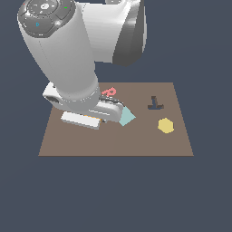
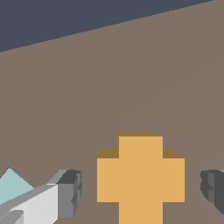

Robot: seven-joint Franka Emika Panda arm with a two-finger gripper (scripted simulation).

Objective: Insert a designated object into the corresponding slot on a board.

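Observation:
The orange cross-shaped piece (image 2: 140, 179) lies flat on the brown board (image 2: 131, 78). My gripper (image 2: 141, 192) is open and straddles it. One finger (image 2: 70, 192) stands on one side of the piece and the other finger (image 2: 213, 190) on the opposite side, each with a gap to it. In the exterior view my arm (image 1: 68, 59) reaches low over the board (image 1: 149, 145) toward that view's left and hides the orange piece and the fingertips. The lobed slot shows in neither view.
A light-blue square (image 1: 127, 117) lies right beside the hand and also shows in the wrist view (image 2: 11, 186). A pink piece (image 1: 108, 92) lies behind it. A dark T-shaped cutout (image 1: 155, 104) and a yellow hexagon (image 1: 166, 125) sit toward the exterior view's right.

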